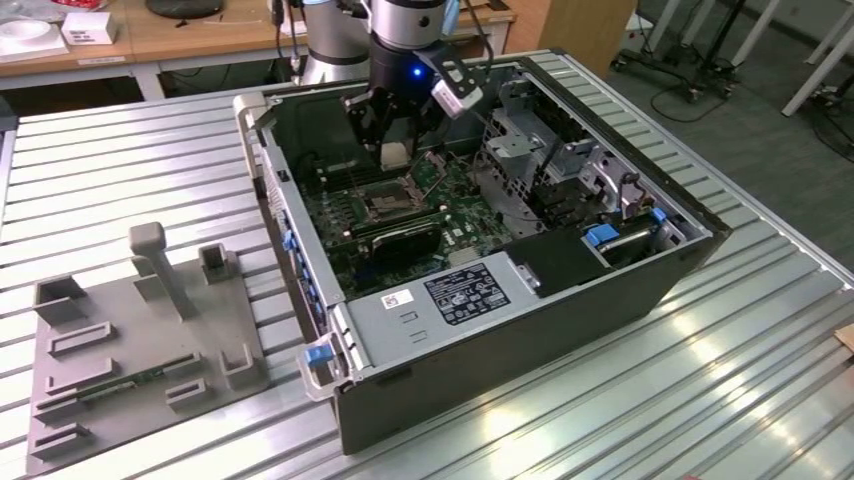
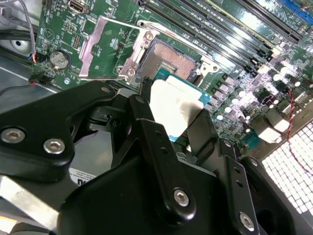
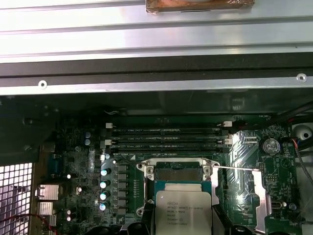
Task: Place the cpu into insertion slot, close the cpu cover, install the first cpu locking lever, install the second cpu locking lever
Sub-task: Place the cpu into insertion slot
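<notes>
The chip (image 2: 172,105) is pinched by two opposite edges between the black fingers (image 2: 203,132) of the hand (image 1: 392,148). This grip keeps its flat face level and leaves its underside free for the socket. It is held in the air inside the open computer case (image 1: 694,235), which is laid on its side on the ribbed metal table (image 1: 134,150) so that the board can be reached from above. The socket (image 2: 168,59) lies just below and a little ahead of the hand, and as far as can be judged it is not touched by the chip. In both wrist views part of the socket's dark, golden-brown field is seen bare beyond the chip's edge, so the chip is judged not to be squarely over it. The silvery cover frame (image 2: 89,51) is swung open to one side of the hand, which leaves the socket uncovered. The long memory slots (image 3: 168,131) run past the far side of the socket, apart from the hand. The placing step is judged unfinished, with the cover not yet closed.
</notes>
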### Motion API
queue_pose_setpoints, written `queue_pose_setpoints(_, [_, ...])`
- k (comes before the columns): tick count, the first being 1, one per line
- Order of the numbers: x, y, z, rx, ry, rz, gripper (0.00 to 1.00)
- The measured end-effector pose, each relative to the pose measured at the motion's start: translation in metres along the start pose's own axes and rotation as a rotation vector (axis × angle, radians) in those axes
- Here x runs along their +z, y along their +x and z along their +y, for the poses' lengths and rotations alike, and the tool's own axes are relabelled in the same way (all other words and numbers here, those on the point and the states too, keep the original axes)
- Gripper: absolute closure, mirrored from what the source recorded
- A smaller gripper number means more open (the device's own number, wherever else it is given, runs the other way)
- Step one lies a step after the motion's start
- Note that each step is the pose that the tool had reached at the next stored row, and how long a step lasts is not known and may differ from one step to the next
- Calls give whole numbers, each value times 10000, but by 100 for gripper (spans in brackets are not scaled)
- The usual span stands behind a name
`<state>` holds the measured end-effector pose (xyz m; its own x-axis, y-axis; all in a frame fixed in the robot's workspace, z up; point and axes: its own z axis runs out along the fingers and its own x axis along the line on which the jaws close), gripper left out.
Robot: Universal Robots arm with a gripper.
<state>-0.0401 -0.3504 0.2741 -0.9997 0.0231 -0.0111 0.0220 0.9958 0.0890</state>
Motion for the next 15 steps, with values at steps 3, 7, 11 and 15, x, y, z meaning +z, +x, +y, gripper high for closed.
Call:
queue_pose_setpoints(3, [5, 0, 0, 0, -3, -1, 46])
queue_pose_setpoints(7, [30, 0, -3, 0, -2, -1, 46])
queue_pose_setpoints(11, [67, 1, -6, 0, -2, -1, 46])
queue_pose_setpoints(15, [103, 1, -9, 0, -1, -1, 46])
